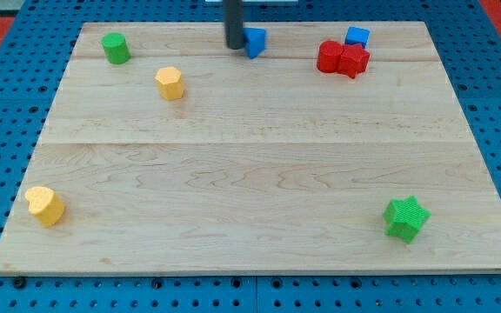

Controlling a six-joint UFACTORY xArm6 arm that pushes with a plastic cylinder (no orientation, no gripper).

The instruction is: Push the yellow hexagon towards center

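Note:
The yellow hexagon (170, 83) lies on the wooden board (259, 174) at the upper left. My tip (234, 45) stands near the board's top edge, right of and above the hexagon, well apart from it. The tip is right beside a blue block (256, 41), at that block's left side; I cannot tell whether they touch.
A green cylinder (116, 48) sits at the top left. A second yellow block (45, 205), heart-like, lies at the bottom left. Two red blocks (343, 59) and a blue cube (357, 36) cluster at the top right. A green star (406, 217) sits at the bottom right.

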